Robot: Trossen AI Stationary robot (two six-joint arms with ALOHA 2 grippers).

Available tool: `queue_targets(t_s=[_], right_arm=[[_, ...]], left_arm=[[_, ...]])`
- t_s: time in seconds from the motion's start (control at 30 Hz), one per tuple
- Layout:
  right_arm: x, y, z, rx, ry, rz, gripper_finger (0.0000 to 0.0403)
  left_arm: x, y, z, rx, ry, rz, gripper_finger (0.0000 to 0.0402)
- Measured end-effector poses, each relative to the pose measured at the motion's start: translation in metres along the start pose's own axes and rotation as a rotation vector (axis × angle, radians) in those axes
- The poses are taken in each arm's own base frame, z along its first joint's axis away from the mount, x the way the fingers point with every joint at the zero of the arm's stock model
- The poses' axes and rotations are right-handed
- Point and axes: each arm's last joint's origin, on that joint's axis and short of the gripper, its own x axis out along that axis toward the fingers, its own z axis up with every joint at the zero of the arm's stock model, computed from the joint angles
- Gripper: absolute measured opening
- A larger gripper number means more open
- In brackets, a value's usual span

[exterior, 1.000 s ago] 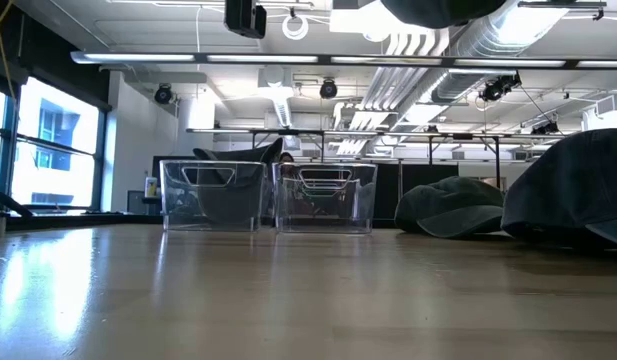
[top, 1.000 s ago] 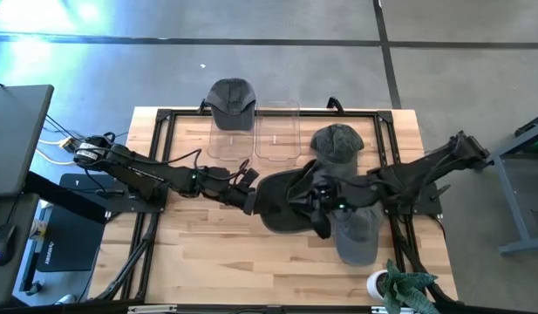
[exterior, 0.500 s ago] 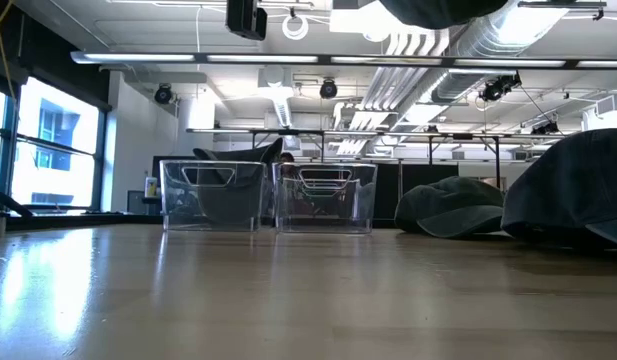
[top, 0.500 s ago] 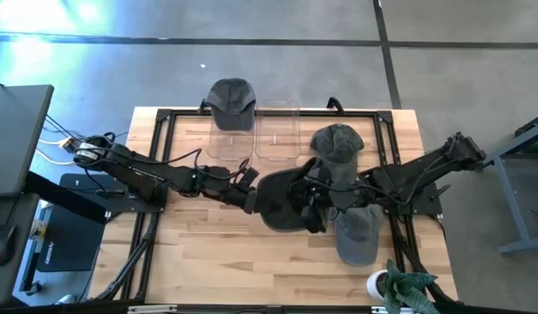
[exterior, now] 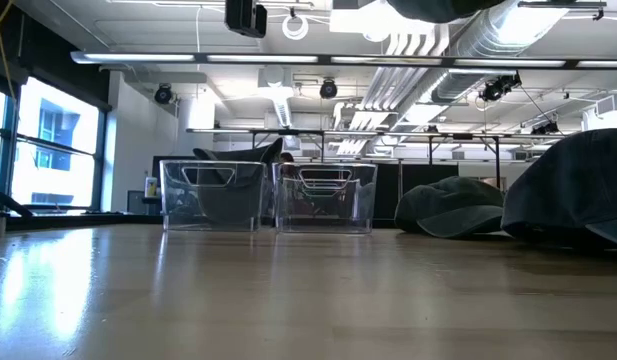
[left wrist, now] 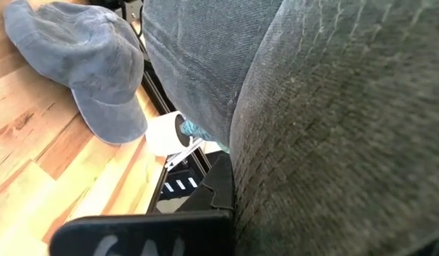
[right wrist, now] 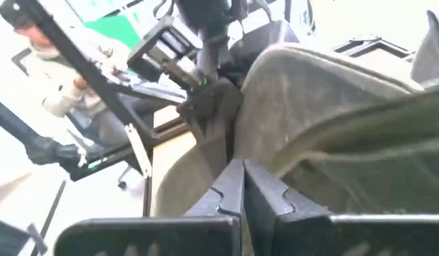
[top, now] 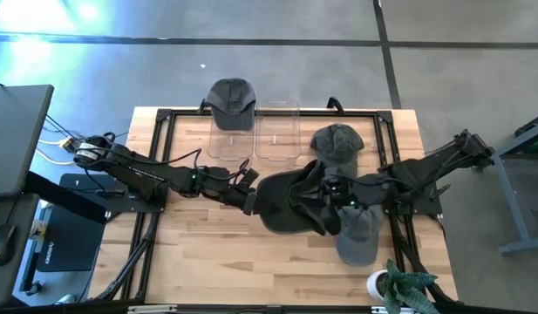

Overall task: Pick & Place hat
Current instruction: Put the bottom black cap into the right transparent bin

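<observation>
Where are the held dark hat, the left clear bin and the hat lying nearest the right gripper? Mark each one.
Held dark hat (top: 282, 202), high view, on its crown.
Left clear bin (exterior: 210, 195), low view, on its front wall.
Hat near the right gripper (top: 356, 234), high view, on its crown.

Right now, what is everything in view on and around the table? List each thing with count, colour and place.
dark hat: one, charcoal, table centre, pinched from both sides by the claws
grey hats: three; one in the left bin, one at the far right, one at the near right
clear bins: two, transparent, far edge; the right bin empty
white cup with plant: one, near right corner
table: one, light wood
left claw: shut on the dark hat's left edge
right claw: shut on its right side
</observation>
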Motion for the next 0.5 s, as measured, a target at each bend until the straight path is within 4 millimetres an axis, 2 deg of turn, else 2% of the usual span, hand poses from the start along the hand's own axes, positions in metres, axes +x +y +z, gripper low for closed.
queue_targets(t_s=[0.2, 0.3, 0.5], right_arm=[[-0.013, -0.007, -0.01, 0.075, 0.045, -0.146, 0.0], [-0.004, -0.006, -0.019, 0.115, 0.069, -0.186, 0.0], [0.023, 0.003, -0.036, 0.1, 0.171, -0.124, 0.0]], left_arm=[[0.0, 0.0, 0.0, 0.0, -0.002, 0.003, 0.0], [0.0, 0.0, 0.0, 0.0, -0.005, 0.004, 0.0], [0.0, 0.001, 0.001, 0.0, -0.031, 0.018, 0.0]])
